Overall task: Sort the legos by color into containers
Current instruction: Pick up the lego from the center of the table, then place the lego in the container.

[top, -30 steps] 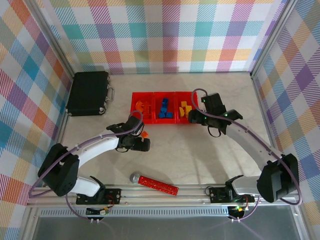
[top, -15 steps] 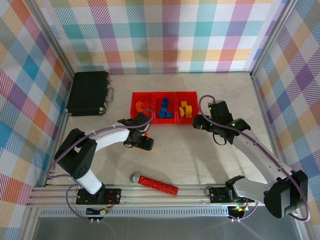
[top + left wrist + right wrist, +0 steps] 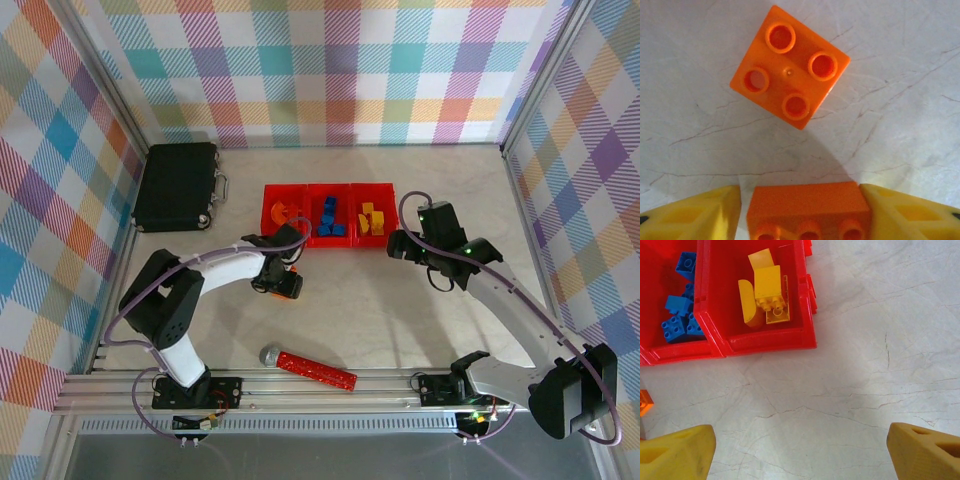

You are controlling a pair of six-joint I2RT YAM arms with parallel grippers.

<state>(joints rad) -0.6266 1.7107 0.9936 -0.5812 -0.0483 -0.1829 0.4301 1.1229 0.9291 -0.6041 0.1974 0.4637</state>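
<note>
though tiny from above, orange lego (image 3: 808, 212) sits between left jaws close-up.

The left pincer (image 3: 287, 286) has drawn its jaws in on either side of an orange brick (image 3: 807, 205). The right pincer (image 3: 800, 440) has backed off the containers (image 3: 760, 345) and widened.

Plaid walls (image 3: 340, 70) are closing me in on the left, far and right. A pale marbled table (image 3: 400, 310) is lying under me, a metal rail (image 3: 390, 383) is running along its near edge, and even light is falling.
</note>
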